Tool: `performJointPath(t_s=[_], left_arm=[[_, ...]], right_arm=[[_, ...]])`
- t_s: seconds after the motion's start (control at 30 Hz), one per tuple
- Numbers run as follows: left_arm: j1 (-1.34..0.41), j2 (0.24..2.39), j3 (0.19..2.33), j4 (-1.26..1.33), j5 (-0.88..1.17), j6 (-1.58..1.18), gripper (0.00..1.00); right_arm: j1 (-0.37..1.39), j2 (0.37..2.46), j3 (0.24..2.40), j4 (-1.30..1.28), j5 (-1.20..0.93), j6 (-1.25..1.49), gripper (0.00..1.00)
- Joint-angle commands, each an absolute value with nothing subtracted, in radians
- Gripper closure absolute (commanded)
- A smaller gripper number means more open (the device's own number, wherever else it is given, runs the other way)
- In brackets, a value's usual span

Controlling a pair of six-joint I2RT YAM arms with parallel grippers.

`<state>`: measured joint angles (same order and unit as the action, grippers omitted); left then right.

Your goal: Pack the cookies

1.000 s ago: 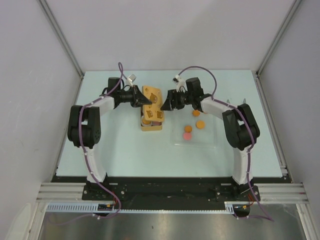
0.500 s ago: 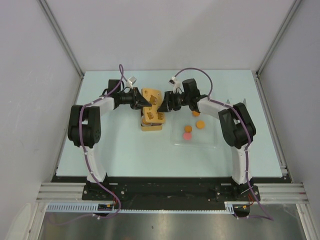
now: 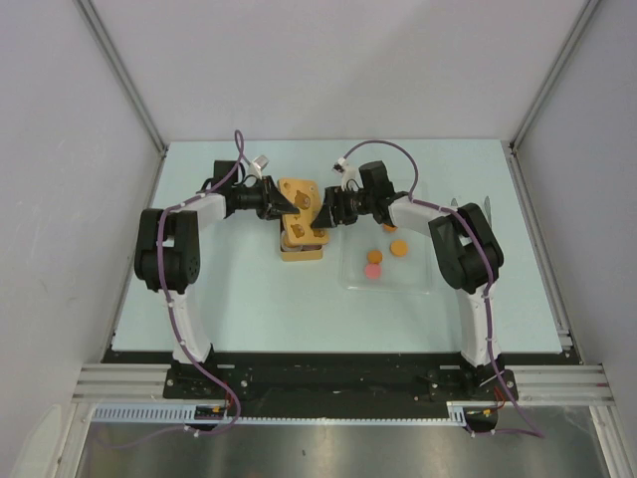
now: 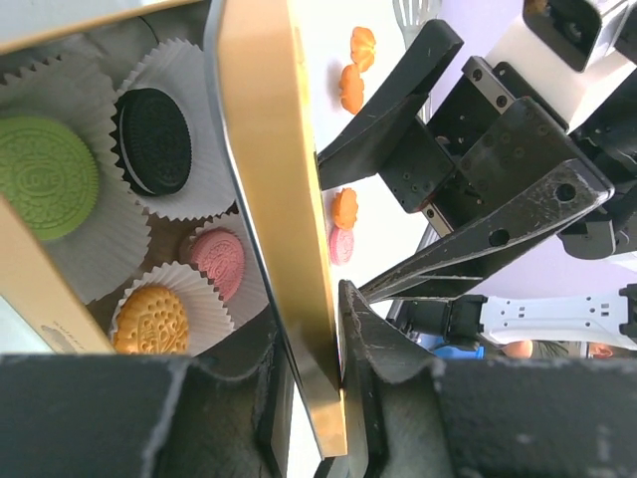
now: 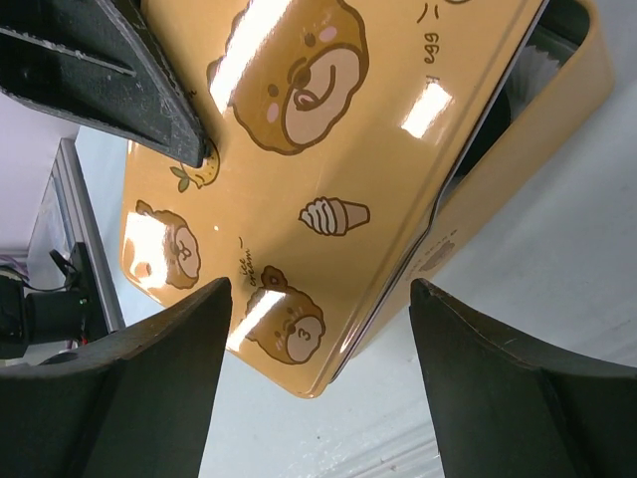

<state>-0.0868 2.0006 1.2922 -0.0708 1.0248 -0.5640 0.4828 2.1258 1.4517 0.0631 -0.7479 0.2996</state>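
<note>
- Since a second ago, the glossy yellow metal lid, printed with cartoon bears and an ice-cream cone, has come down toward the rectangular yellow tin. The right tool has come in closer to the tin's right side.
- The left tool pinches the lid's rim between its two fingers and holds the lid tilted above the rear half of the tin.
- The right tool's fingers are spread wide, with the lid's printed face just ahead of them. Whether they touch it cannot be told.
- Inside the tin, seated in white pleated paper cups, lie a green cookie, a black cookie, a pink cookie and an orange cookie.
- To the right of the tin, loose cookies rest on a clear plastic tray. There are two orange discs, a pink disc nearer the arm bases, and another orange one close under the right arm.
- The tin and the tray both sit on the pale surface.
</note>
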Motion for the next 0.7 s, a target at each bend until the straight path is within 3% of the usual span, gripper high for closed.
performJointPath(t_s=[0.0,0.67], left_arm=[[-0.077,2.006,1.296,-0.064,1.032,-0.528,0.73],[-0.063,1.983,1.345,-0.192,0.925,-0.428,0.57]], right_arm=[[0.488,2.131,1.497,0.095,-0.772,0.305,0.23],[0.512,2.065,1.474,0.041,-0.756,0.278,0.25]])
